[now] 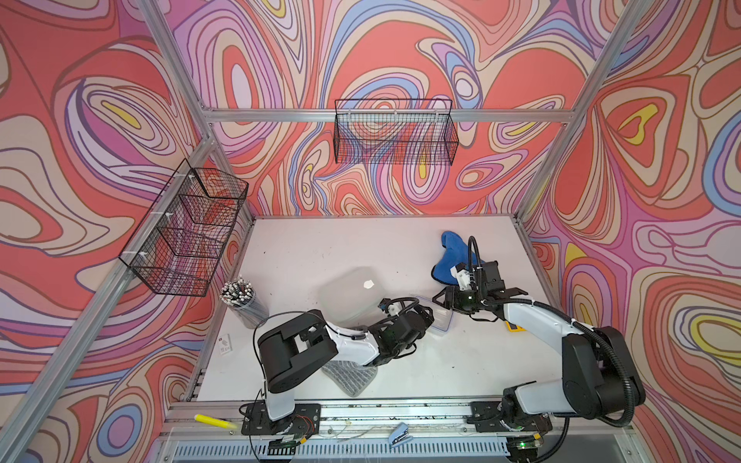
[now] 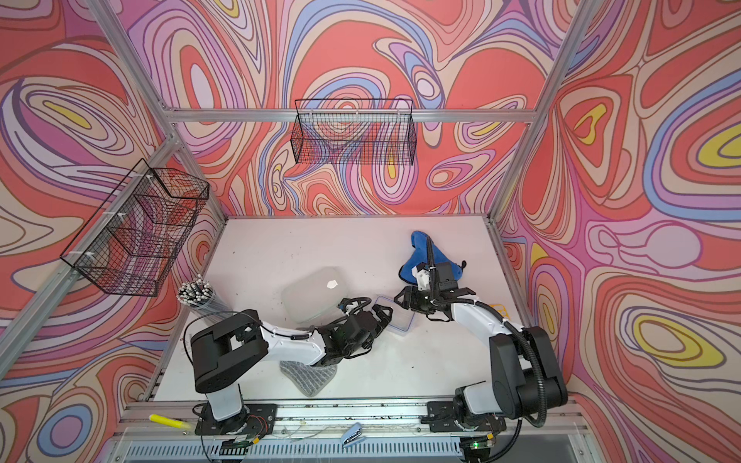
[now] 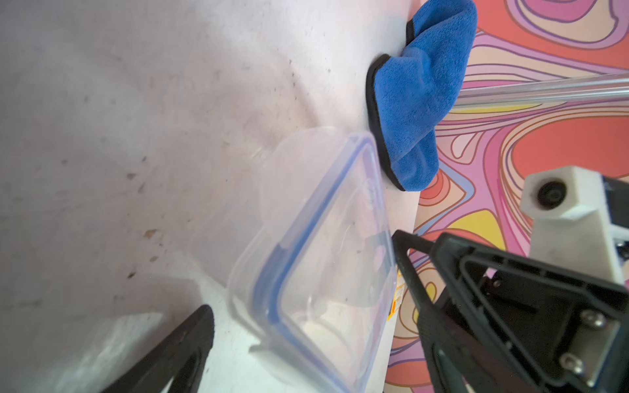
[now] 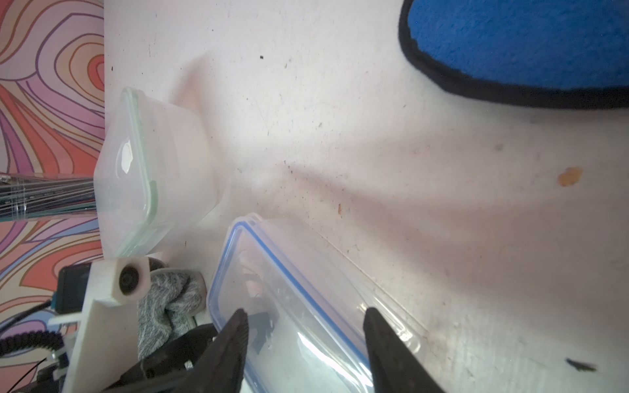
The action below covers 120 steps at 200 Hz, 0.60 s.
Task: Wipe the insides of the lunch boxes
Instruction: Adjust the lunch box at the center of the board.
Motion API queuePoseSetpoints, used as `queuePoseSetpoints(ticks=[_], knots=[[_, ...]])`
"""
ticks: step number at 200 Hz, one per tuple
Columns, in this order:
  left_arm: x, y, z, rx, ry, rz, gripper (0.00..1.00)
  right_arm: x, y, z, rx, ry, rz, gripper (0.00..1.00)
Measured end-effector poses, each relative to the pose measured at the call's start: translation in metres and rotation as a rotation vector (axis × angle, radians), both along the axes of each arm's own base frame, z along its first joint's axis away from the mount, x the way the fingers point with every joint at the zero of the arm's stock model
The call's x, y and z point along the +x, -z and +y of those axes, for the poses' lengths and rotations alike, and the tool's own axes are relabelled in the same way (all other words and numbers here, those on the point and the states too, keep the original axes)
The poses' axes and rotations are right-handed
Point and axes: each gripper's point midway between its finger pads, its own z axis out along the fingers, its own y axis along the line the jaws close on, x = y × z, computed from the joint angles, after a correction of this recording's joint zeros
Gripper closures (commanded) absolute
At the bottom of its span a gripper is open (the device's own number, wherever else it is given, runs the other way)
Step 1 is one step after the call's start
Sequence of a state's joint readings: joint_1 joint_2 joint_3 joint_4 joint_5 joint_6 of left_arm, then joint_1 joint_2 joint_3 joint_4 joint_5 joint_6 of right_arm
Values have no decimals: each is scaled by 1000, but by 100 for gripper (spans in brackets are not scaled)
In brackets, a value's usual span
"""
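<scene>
Sitting on the table (image 1: 320,248) between your two grippers, the small lunch box (image 1: 441,320) has the large lunch box (image 1: 347,296) just beside it, toward your left arm. Your right gripper (image 4: 304,320) hovers over the small one with jaws apart, your left gripper (image 1: 427,312) stands open at its other end, and a blue cloth (image 1: 451,250) lies behind.

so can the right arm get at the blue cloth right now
Probably yes. The blue cloth lies bare on the table beside the right arm, nothing on top. The right gripper, jaws apart, points at the small lunch box, so it likely must turn back.
</scene>
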State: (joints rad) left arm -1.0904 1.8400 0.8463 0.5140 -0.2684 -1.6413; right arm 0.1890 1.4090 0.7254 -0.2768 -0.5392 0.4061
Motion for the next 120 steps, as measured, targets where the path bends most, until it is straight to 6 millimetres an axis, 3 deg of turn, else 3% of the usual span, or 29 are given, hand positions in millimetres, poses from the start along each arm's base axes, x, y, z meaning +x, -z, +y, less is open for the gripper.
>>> queuePoseSetpoints(ticks=[70, 120], knots=[[30, -9, -2, -15, 8, -29, 8, -23, 8, -4, 69, 105, 66, 48], [39, -8, 0, -5, 13, -36, 9, -14, -1, -4, 116, 168, 52, 46]])
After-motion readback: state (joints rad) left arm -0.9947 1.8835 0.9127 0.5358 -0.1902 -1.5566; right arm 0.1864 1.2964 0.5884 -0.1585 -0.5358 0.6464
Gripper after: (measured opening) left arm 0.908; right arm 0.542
